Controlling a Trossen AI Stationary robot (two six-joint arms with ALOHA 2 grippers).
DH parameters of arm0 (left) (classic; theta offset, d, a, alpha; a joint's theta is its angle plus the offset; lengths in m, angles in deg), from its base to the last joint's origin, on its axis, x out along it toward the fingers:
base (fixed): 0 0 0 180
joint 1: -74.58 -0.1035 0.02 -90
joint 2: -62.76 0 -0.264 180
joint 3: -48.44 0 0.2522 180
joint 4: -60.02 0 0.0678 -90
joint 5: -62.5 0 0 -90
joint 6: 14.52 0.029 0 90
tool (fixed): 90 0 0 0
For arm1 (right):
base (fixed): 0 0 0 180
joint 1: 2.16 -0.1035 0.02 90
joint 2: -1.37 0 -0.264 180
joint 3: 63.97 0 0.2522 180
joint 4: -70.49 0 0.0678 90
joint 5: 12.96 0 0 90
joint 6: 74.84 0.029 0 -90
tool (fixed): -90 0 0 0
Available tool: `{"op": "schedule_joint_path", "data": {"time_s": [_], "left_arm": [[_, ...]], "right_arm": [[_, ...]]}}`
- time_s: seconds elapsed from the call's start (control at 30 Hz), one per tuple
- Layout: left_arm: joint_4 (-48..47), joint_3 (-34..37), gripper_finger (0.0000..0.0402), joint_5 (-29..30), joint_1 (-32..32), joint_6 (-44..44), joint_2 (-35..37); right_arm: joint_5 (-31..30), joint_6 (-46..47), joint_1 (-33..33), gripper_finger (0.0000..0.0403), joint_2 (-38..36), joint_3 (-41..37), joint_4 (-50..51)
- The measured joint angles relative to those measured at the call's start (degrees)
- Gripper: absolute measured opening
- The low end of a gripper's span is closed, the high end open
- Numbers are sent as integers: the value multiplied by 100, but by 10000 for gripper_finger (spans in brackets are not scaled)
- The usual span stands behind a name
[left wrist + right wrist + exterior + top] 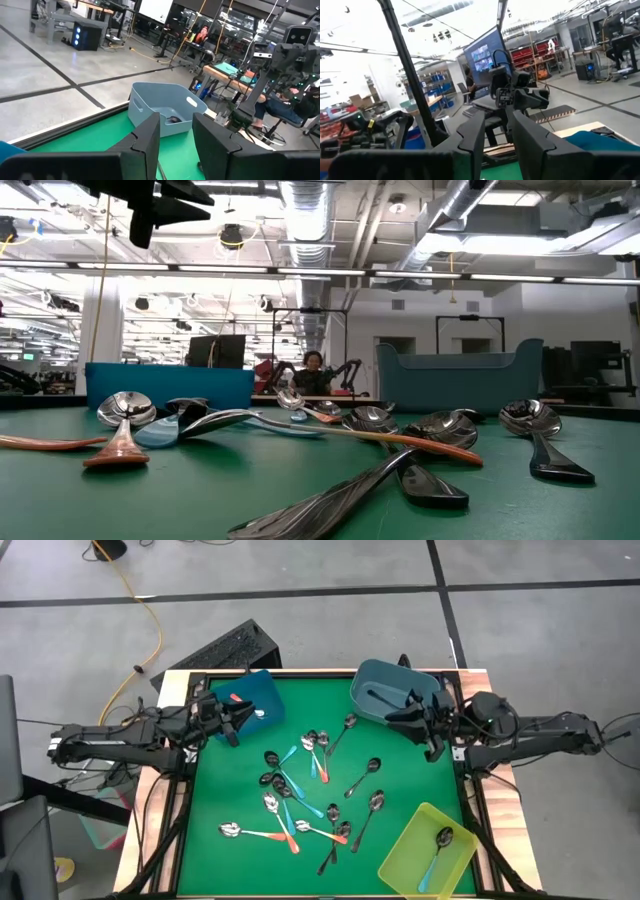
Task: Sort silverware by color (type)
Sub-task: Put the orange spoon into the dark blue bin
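Note:
Several spoons (305,790) with shiny bowls lie scattered on the middle of the green table (220,790); their handles are orange-red, light blue or dark. My left gripper (237,726) hangs open and level above the near edge of a dark blue bin (262,690) at the far left; nothing is between its fingers (150,135). My right gripper (402,720) hangs open beside a grey-blue bin (380,690) at the far right, its fingers (472,132) also holding nothing. Both are well above the spoons.
The dark blue bin holds an orange-red spoon (234,697). A dark spoon (174,119) lies in the grey-blue bin (150,102). A yellow-green bin (415,865) at the near right holds a light-blue-handled spoon (438,850). A black box lies beyond the far edge.

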Motion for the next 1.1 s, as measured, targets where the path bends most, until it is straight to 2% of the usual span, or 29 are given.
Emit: {"op": "schedule_joint_path", "data": {"time_s": [0.23, 0.53, 0.9, 1.1], "left_arm": [[-3, 0, 100, -130, 0, -2, 0], [-127, 0, 100, -157, -2, -4, 0], [-130, 0, 100, -156, -2, -127, 0], [-132, 0, 100, -210, -2, -184, 0]], "right_arm": [[-9, -4, 118, 117, 2, 0, 218], [-11, 209, 101, 117, 166, 0, 1421], [-16, 299, 101, 117, 825, 0, 1918], [-44, 304, -48, 117, 1500, 0, 2061]]}}
